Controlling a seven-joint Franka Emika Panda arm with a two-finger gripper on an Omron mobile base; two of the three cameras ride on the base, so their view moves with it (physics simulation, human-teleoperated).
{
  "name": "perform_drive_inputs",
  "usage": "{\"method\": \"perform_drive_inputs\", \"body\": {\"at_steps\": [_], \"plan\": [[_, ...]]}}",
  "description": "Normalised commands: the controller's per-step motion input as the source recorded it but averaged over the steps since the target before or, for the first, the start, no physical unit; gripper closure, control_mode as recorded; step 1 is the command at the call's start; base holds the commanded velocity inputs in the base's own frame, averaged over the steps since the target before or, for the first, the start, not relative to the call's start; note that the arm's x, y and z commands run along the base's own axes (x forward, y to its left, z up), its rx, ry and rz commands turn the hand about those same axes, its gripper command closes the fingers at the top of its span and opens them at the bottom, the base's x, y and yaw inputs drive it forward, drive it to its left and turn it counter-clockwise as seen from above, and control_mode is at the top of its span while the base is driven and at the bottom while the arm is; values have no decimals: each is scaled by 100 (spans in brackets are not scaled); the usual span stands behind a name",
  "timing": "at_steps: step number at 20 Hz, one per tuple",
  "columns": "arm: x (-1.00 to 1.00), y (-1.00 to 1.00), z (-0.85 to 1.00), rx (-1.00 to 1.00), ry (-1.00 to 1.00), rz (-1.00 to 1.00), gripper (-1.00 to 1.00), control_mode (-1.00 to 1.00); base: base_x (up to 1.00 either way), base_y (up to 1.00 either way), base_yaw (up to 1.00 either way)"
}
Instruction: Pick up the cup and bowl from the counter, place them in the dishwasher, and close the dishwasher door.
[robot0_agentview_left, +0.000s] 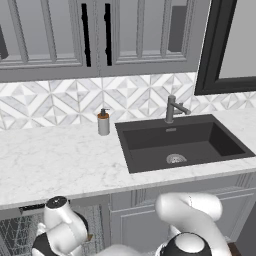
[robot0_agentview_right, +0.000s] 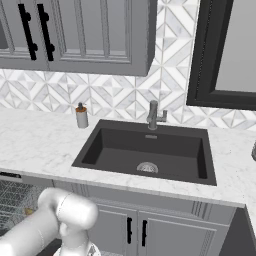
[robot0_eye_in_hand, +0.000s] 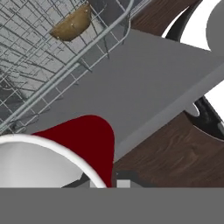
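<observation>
Working from the left of the scene, you find the dishwasher (robot0_agentview_left: 20, 232) open under the counter (robot0_agentview_left: 60, 165), its grey wire rack (robot0_eye_in_hand: 39, 57) showing below the counter edge beside the white arm. In the hand view the bowl (robot0_eye_in_hand: 72, 24) already lies in that rack: a shallow, rounded, tan-brown shell with a matte, wood-like finish. The cup (robot0_eye_in_hand: 65, 153) sits hard against the gripper (robot0_eye_in_hand: 107, 183), whose jaws are drawn in narrow and appear clamped on the cup wall; its red tapered side and smooth white rim and interior crowd the lower left of that view. The cup hangs over the lowered dishwasher door (robot0_eye_in_hand: 144, 92), a flat, featureless dark grey panel, with brown wood-grain floor (robot0_eye_in_hand: 175, 157) beyond it. To finish this step well, carry the cup further in until it is over open wire cells clear of the bowl, keep it level, lower it until the base rests, and only then release; the thin wires give little footing, so a tilted drop will likely tip it. Further right, the marble-veined counter holds a grey soap dispenser (robot0_agentview_left: 103, 122), the matte dark sink (robot0_agentview_left: 180, 142) and a brushed metal tap (robot0_agentview_left: 173, 109).
</observation>
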Motion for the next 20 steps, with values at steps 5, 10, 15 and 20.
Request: {"method": "perform_drive_inputs", "body": {"at_steps": [5, 10, 15, 20], "plan": [[55, 32, -35, 0, -2, -2, 100, -100, 0, 0, 0], [43, 36, -17, 0, -15, 0, 100, -100, 0, 0, 0], [13, 23, -3, 0, -37, 0, 100, -100, 0, 0, 0], [0, 0, -14, 0, -18, 10, 100, -100, 0, 0, 0]]}}
